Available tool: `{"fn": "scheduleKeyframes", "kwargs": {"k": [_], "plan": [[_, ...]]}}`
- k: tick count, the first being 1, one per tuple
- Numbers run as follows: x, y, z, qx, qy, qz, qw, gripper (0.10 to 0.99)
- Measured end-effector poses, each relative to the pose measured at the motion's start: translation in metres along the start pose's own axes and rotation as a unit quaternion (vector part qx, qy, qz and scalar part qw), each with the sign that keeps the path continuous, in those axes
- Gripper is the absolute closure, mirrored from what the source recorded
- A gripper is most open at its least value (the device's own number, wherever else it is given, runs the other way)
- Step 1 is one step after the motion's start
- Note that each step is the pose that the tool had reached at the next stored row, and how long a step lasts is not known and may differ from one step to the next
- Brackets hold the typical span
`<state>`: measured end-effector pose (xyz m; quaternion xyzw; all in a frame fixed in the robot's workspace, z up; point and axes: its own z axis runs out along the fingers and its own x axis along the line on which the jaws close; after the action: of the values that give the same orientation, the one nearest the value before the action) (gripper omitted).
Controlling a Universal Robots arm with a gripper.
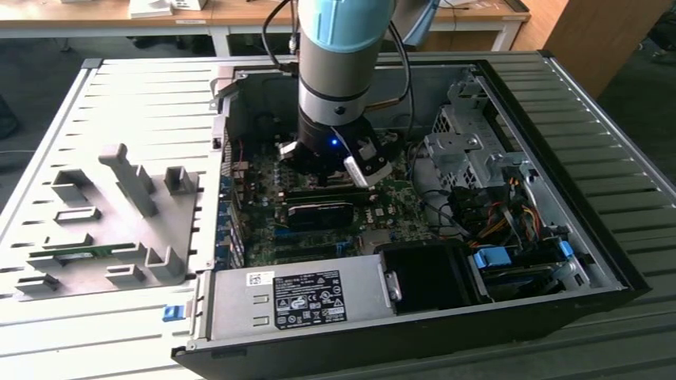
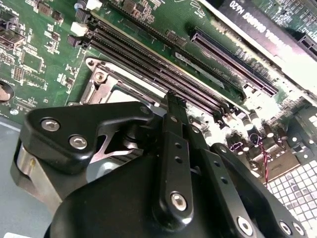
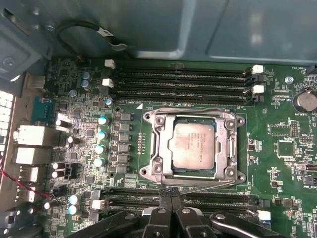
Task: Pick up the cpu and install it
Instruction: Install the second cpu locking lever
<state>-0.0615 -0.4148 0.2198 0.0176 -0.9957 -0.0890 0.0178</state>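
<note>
We find the cpu [image 3: 193, 145] seated in its socket [image 3: 194, 147] on the motherboard [image 3: 277, 144], just beyond the tool [image 3: 169, 204], whose fingers meet with nothing between them, suggesting the chip is already released into place.

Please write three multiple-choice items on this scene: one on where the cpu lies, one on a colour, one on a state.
1. Where is the cpu?
A. In the socket
B. Between the gripper's fingers
C. Outside the case

2. What colour is the motherboard?
A. Red
B. Green
C. White

3. How is the computer case?
A. Closed
B. Standing upright
C. Lying open

Answers:
1. A: the cpu lies inside the socket frame.
2. B: the motherboard is green.
3. C: the computer case lies on its side, its inside bare.
</note>
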Motion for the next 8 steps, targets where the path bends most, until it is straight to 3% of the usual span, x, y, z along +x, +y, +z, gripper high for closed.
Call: {"fn": "scheduleKeyframes", "kwargs": {"k": [8], "plan": [[-0.0002, -0.0016, 0.0090, -0.0023, -0.0001, 0.000, 1.0000, 0.980]]}}
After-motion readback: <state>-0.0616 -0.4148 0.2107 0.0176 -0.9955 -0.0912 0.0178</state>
